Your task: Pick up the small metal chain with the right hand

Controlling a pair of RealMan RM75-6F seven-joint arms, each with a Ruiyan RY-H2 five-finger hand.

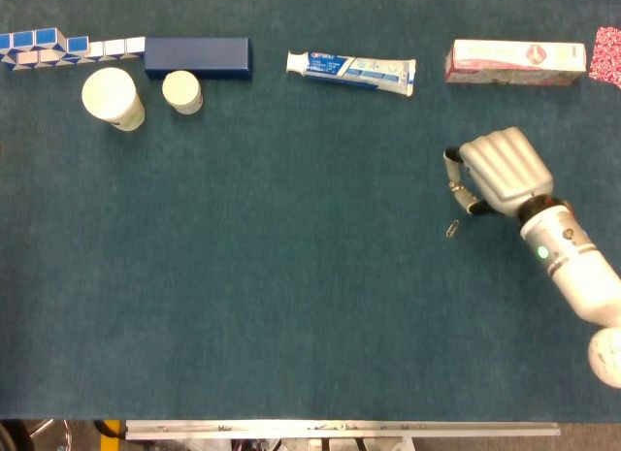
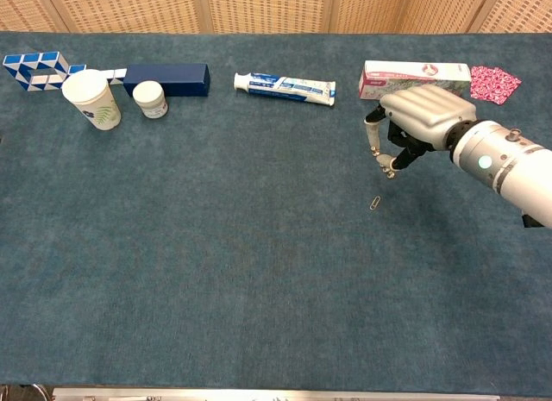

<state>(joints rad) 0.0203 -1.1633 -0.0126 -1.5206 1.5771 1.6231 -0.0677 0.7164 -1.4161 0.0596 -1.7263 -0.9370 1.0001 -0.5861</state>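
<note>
Metal chain [image 2: 375, 203] lies on the teal cloth [image 2: 241, 246], just below the right hand [image 2: 417, 118], not touching it. Thumb and fingers [image 2: 373, 140] curl downward with a gap between, holding nothing, seemingly poised for a pinch. Beyond the hand sits a pink box [image 2: 416, 80]; woven panels back the table.

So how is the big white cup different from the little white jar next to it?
The white cup is taller and wider than the little jar. The cup bears a green leaf print on its side, while the jar looks plain apart from a faint label. The cup stands further left, the jar right beside the dark blue box. Both are whitish, round and upright on the blue table, far from the right hand.
</note>
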